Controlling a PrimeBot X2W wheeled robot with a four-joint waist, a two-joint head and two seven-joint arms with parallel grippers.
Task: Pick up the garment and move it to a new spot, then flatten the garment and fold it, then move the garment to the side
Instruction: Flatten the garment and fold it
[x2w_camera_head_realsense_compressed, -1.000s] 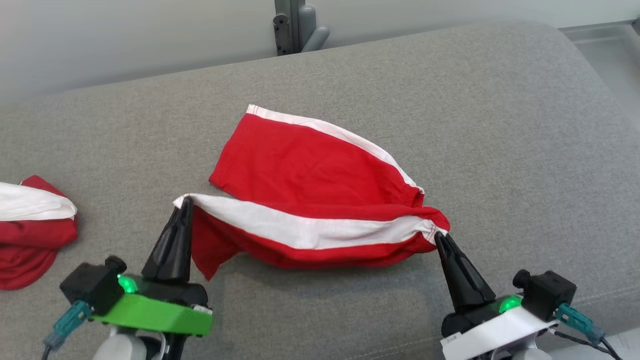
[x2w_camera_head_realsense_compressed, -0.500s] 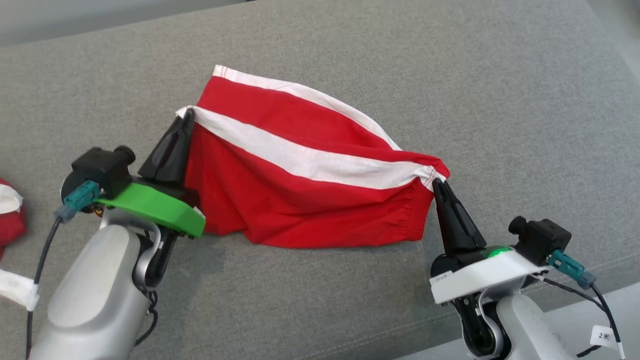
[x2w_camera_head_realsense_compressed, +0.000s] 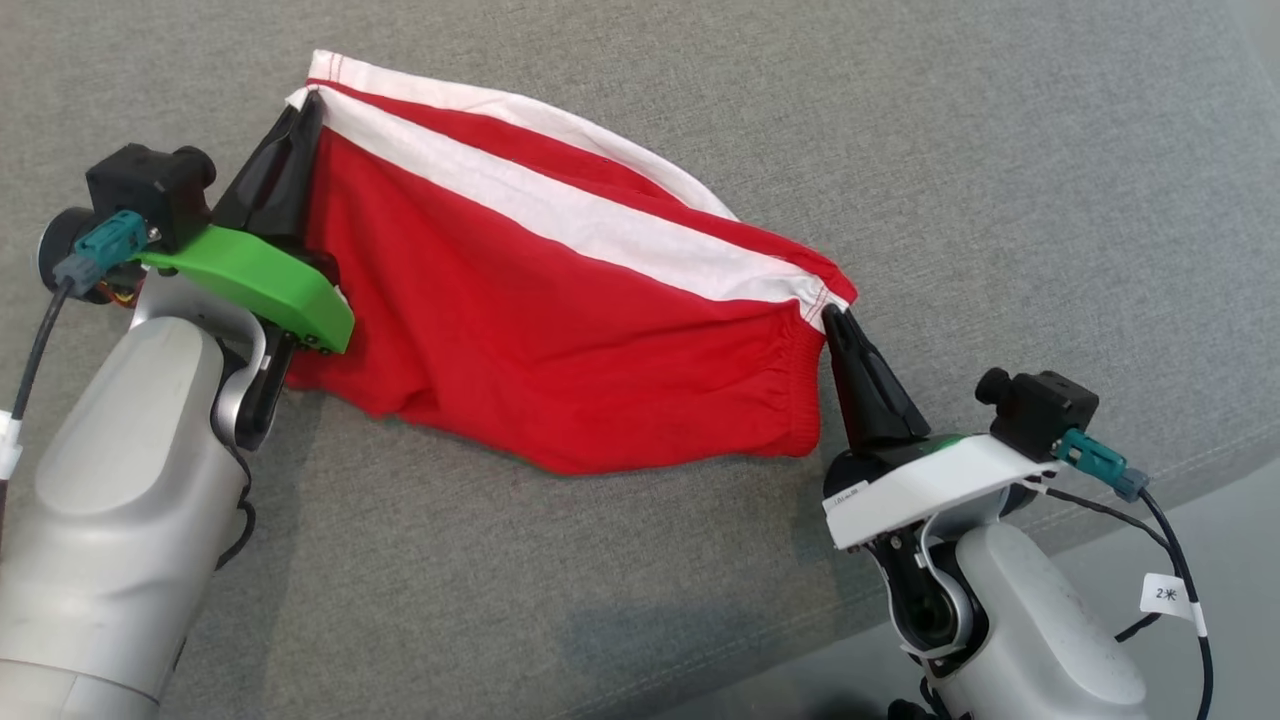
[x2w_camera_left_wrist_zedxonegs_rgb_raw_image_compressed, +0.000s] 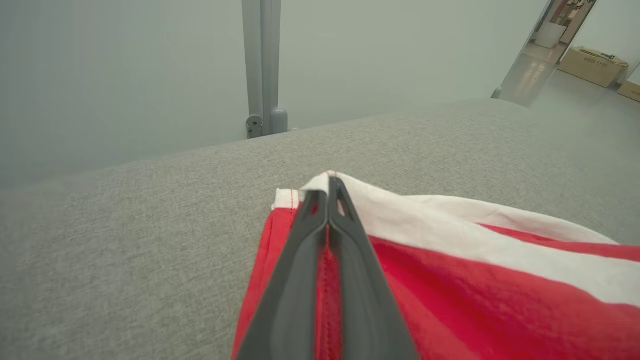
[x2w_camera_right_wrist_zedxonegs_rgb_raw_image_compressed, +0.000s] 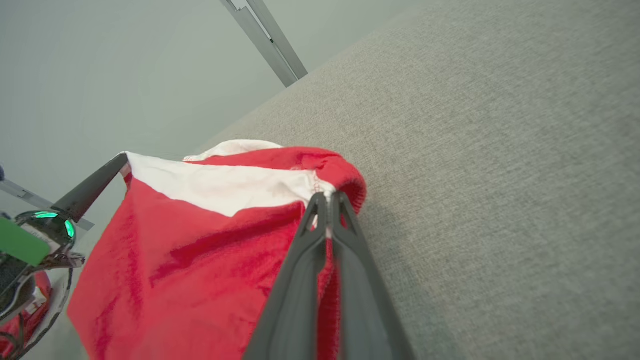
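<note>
Since a second ago my head camera has tipped down and swung, so the wall bracket and the second red-and-white bundle at the left have slid out of frame; that is the camera, not the things. What has really changed is the garment itself: the white-striped edge I hold used to lie well in front of the far white edge, with a broad red panel between them. Now the two white bands run almost side by side, from the upper left of the frame down toward the centre right, and the red panel hangs below them in a loose curve.

The left end effector sits at the upper left, fingers pressed together on the striped corner. The left wrist view shows cloth pinched right at the tips. The right end effector, at the centre right, is likewise clamped on the waistband corner where stripe meets elastic.

The garment is stretched between the two and lies on the grey upholstered surface, in the upper middle of the frame.
</note>
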